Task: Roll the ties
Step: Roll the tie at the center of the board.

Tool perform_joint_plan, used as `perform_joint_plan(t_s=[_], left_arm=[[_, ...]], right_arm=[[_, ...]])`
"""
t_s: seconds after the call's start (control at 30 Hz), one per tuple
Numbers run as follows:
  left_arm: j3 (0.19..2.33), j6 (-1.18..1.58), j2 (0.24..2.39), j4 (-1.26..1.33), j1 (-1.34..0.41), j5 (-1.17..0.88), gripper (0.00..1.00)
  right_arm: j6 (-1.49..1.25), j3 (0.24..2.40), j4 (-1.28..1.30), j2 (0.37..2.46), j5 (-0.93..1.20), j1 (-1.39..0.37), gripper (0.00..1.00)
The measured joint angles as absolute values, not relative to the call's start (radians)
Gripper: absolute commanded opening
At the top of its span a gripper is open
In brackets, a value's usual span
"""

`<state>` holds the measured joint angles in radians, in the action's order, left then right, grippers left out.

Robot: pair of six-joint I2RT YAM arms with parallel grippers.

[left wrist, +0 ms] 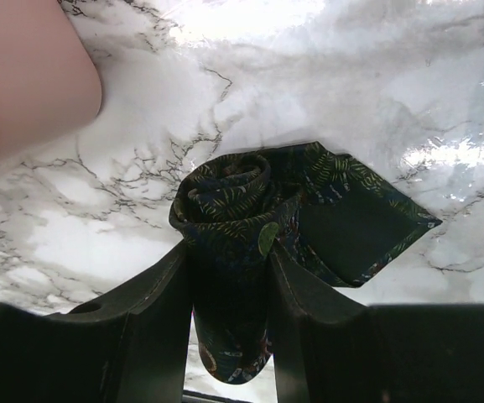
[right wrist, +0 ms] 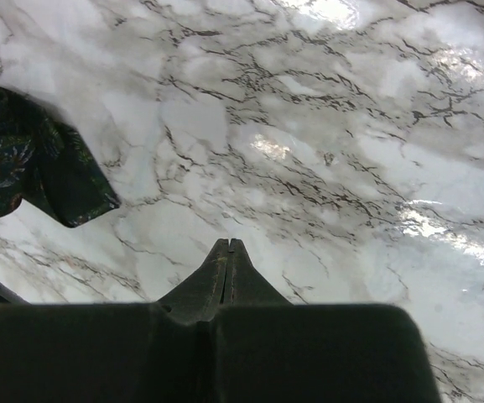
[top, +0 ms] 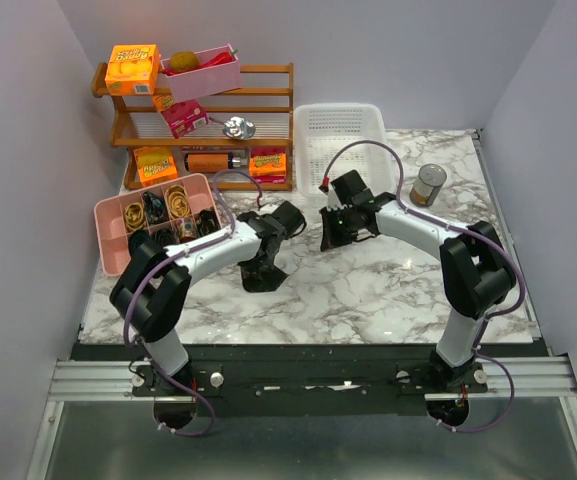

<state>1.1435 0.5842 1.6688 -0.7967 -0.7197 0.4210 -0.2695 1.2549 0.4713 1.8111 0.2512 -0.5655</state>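
Note:
One of the ties [left wrist: 225,189] is wound into a dark roll with a green-gold pattern, standing on the marble. Its wide pointed end [left wrist: 367,227] lies flat to the right of the roll. My left gripper [left wrist: 229,252] is partly open around the roll, one finger [left wrist: 153,294] on each side. In the top view the left gripper [top: 264,272] is low over the table centre, and the tie under it is mostly hidden. My right gripper [right wrist: 228,243] is shut and empty just above bare marble, with the tie [right wrist: 23,168] to its left. From above, the right gripper [top: 328,235] is right of the left one.
A pink compartment box [top: 113,245] holding small loops sits at the left, and its corner [left wrist: 32,75] shows close to the roll. A white basket [top: 340,140], a can [top: 428,185] and a wooden shelf [top: 208,130] with snack boxes stand at the back.

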Motion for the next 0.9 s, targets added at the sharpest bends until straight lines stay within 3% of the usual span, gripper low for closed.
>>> perform_joint_plan(t_s=[0.27, 0.4, 0.53, 0.9], left_arm=[[1.305, 0.592, 1.854, -0.934, -0.847, 0.529, 0.55], [1.352, 0.593, 1.925, -0.966, -0.891, 0.549, 0.65], [1.344, 0.591, 1.920, -0.944, -0.899, 0.520, 0.73], [1.283, 0.600, 1.800, -0.765, -0.895, 0.391, 0.80]], right_arm=[[-0.279, 1.236, 0.462, 1.810, 0.252, -0.541, 0.01], [-0.281, 1.222, 0.457, 1.806, 0.252, -0.530, 0.01], [-0.281, 1.209, 0.456, 1.806, 0.252, -0.521, 0.01], [-0.284, 1.206, 0.443, 1.806, 0.288, -0.517, 0.01]])
